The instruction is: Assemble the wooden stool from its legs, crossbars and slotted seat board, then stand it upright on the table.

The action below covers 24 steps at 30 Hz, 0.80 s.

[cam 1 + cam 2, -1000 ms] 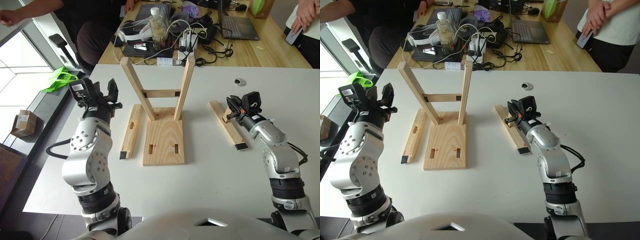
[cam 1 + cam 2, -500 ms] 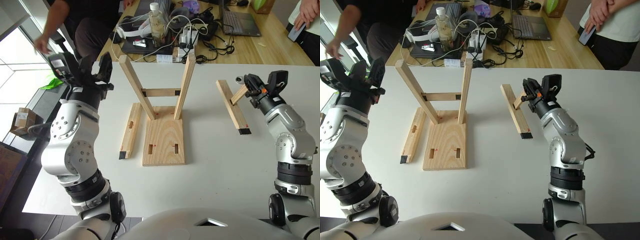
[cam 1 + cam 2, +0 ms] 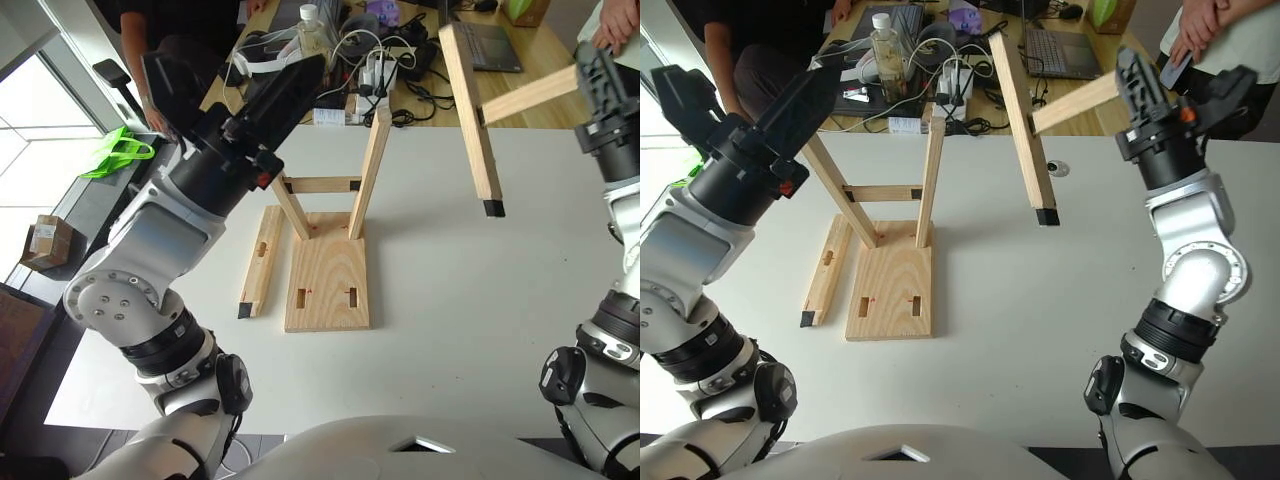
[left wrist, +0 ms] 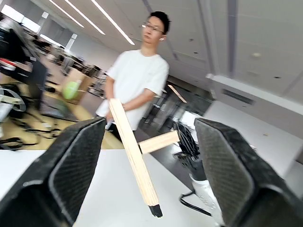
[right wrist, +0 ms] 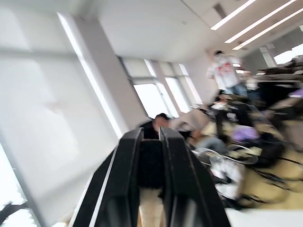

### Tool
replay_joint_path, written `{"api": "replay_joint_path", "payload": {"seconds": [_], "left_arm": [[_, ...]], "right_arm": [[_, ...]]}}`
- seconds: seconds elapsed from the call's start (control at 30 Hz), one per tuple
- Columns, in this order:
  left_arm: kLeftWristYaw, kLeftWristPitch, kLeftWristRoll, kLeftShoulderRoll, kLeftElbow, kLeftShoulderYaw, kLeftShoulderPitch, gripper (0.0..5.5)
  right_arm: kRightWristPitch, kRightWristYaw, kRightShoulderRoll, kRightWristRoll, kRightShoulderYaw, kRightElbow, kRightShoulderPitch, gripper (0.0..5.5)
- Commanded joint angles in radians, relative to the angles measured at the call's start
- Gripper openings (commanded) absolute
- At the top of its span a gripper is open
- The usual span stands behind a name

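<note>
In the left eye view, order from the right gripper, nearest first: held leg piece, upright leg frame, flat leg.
1. Pale wooden leg with crossbar, aloft in the right gripper.
2. Upright wooden leg frame, centre.
3. Flat slotted wooden leg, farthest left.

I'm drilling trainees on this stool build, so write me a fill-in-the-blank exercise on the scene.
The right gripper holds a leg piece aloft by its ____.
The left gripper is ____ and holds nothing.
____ legs stand upright in the seat board.
A loose leg lies flat on the table to the seat board's ____.
Missing words: crossbar; open; Two; left.
</note>
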Motion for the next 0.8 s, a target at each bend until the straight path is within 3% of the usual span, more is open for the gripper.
{"api": "replay_joint_path", "payload": {"seconds": [0.03,0.3,0.8], "left_arm": [[0.045,-0.050,-0.150,0.082,0.027,-0.078,-0.040,3.42],[0.050,-0.141,-0.312,0.200,0.056,-0.187,-0.052,3.42],[-0.097,-0.185,-0.351,0.299,-0.004,-0.237,-0.012,3.42]], "right_arm": [[0.056,-0.037,-0.011,0.265,-0.023,-0.076,-0.023,0.37],[0.053,-0.061,0.009,0.513,0.074,-0.193,0.046,0.37],[0.080,-0.040,-0.012,0.638,0.231,-0.156,0.082,0.37]]}}
